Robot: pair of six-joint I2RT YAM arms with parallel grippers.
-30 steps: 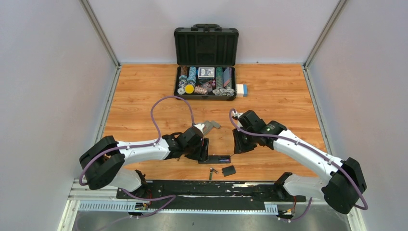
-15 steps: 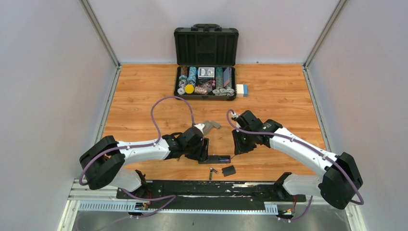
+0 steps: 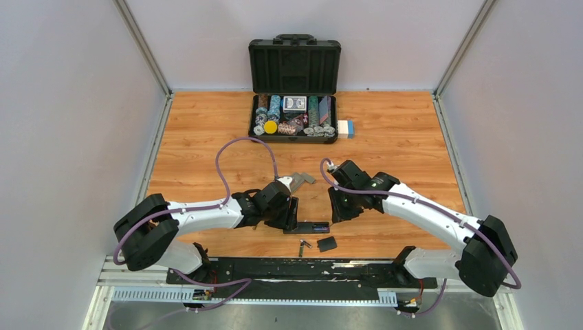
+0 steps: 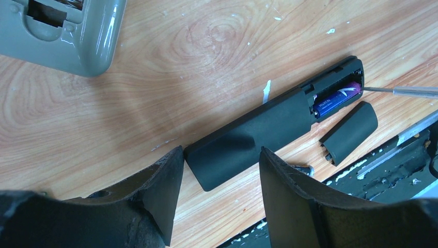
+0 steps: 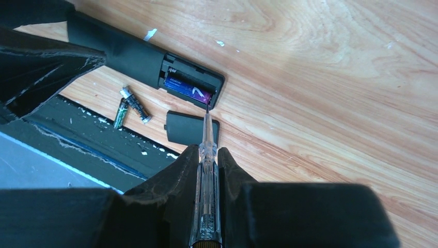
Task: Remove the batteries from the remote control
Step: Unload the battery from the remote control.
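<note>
Two arms work at the near edge of the table [image 3: 385,144], well apart from the open chip case [image 3: 294,65]. Left gripper [image 4: 221,160], about half open, stands around one end of the remote [image 4: 248,134], which lies flat with its compartment bared. Cover [image 4: 350,132] lies just beside it. Right gripper [image 5: 206,152], nearly closed, holds a screwdriver [image 5: 206,196], tip touching the one battery [image 5: 187,89] in the compartment. Two batteries [image 5: 135,105] lie loose near the cover, at the table edge.

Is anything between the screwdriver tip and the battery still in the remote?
Nothing visible. The cover is off and lies beside the remote, so the battery is exposed. The screwdriver in the right pincer has its tip right by the battery's end.
</note>
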